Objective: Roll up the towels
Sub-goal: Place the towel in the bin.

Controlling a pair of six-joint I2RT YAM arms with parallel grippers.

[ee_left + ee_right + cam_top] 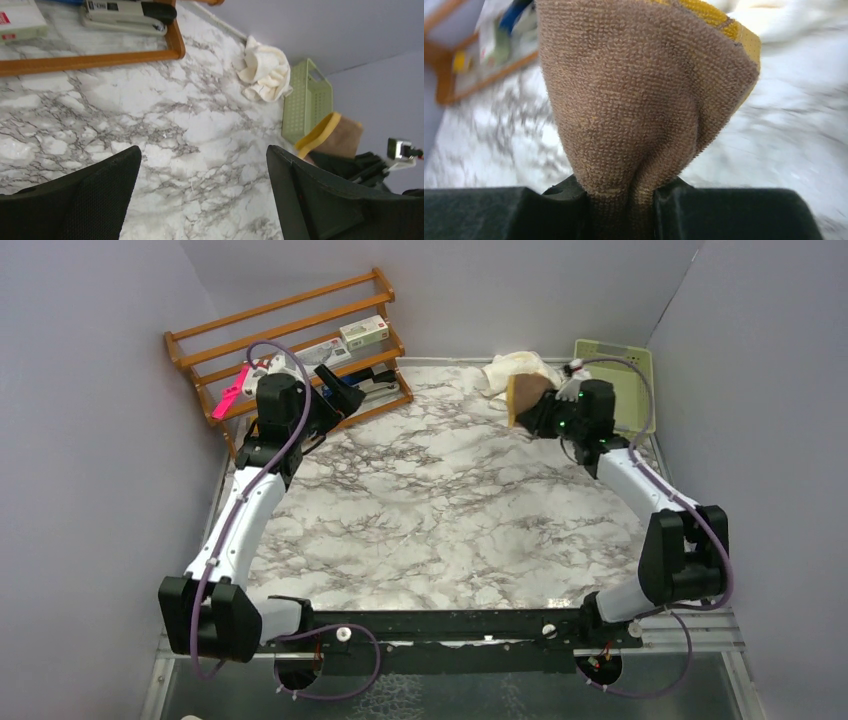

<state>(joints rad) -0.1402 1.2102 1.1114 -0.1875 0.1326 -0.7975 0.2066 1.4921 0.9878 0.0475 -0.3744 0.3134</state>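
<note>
we see our right gripper [621, 202] clenched on the mustard-yellow terry towel with the brownish side [639, 100], pinching a bunched fold and holding it up over the far right part of the white marble-patterned table [440, 510], just beside the pale green plastic basket [307, 100]. the crumpled cream cloth towel [265, 70] lies on the table next to that basket. our left gripper [204, 155] hangs released, jaws wide apart and grasping nothing, near the orange wooden rack [290, 325].

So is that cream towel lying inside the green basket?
No, the cream towel lies crumpled on the marble table next to the green basket, not in it.
</note>
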